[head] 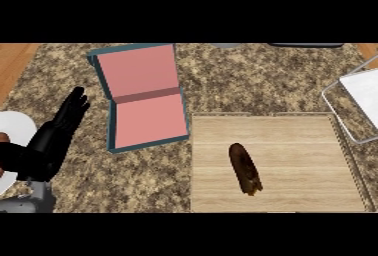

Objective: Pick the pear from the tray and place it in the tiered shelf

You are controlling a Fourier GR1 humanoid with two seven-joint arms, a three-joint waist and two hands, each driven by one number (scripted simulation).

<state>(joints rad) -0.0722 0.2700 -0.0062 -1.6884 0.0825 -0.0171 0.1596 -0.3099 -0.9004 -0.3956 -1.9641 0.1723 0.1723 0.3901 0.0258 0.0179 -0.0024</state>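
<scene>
A dark brown, elongated pear (244,168) lies on the light wooden tray (310,150) at the lower right of the head view. The tiered shelf (144,97), pink inside with a teal frame, stands to the tray's upper left. My left hand (55,132) rests at the left edge, fingers straight and pointing up, well apart from both the pear and the shelf. My right hand does not show.
The counter top is mottled brown stone (251,80). A white plate (15,135) sits at the left edge behind my left hand. A wire-framed white object (362,100) lies at the right edge, beside the tray's far corner.
</scene>
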